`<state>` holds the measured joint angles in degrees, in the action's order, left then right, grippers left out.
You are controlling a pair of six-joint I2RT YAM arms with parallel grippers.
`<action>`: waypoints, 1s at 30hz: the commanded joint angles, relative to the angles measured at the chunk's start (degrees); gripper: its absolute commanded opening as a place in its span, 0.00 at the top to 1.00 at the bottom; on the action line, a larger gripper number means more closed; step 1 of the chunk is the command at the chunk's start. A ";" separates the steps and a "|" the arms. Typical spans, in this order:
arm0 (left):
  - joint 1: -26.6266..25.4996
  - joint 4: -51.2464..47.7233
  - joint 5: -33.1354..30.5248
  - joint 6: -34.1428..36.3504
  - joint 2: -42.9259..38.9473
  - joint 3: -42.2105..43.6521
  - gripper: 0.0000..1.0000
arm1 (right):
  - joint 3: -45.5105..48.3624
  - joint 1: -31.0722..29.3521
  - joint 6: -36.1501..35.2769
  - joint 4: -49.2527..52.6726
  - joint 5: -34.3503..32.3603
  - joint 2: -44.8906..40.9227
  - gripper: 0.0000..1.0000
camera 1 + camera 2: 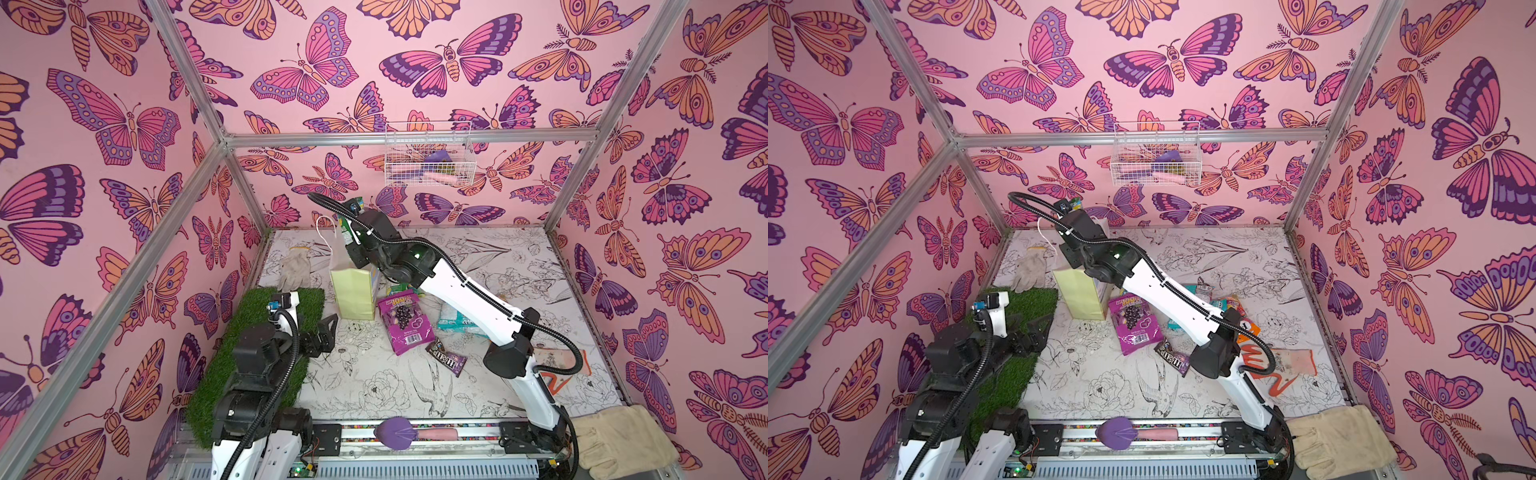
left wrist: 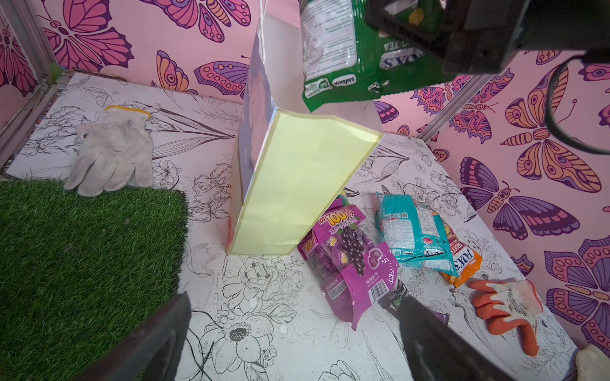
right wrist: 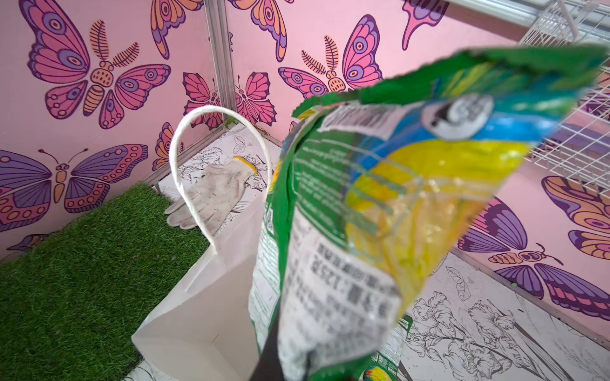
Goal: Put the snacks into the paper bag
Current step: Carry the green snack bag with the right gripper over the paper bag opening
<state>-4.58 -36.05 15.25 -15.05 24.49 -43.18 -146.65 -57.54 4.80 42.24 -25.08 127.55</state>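
Left wrist view: my right gripper (image 2: pixel 401 23) pinches the green packet (image 2: pixel 333 49), hanging long axis vertical, lower edge at the paper bag (image 2: pixel 297 184) mouth. I judge the drop straight down; left gripper (image 1: pixel 325 332) sits wide, well apart

1. Under right gripper (image 1: pixel 351 243): paper bag (image 1: pixel 353 295) mouth, open; held green packet (image 2: pixel 343 56) hangs in the way.
2. Ahead of left gripper (image 1: pixel 322 338): bare table (image 1: pixel 374 374) up to the bag.
3. Right of that gap: purple pouch (image 1: pixel 405 322) against the bag's foot.

7 snack pkts (image 1: pixel 405 328), 3 gloves (image 1: pixel 295 270), 1 paper bag (image 1: pixel 353 295), 1 basket (image 1: pixel 428 166).
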 commanded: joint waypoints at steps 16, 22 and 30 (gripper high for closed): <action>-0.36 -0.42 0.58 0.53 0.12 0.93 0.00 | -3.03 -0.21 -3.30 -2.14 -2.87 2.34 0.96; -0.43 -0.35 0.58 0.50 0.12 0.90 0.00 | -3.10 -0.08 -3.22 -1.76 -2.82 2.75 0.96; -0.41 -0.36 0.58 0.53 0.04 0.91 0.00 | -3.05 0.25 -3.20 -1.24 -2.96 3.48 0.95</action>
<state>-4.58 -36.05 15.25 -15.05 24.49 -43.13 -147.28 -57.52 2.52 42.28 -26.55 130.50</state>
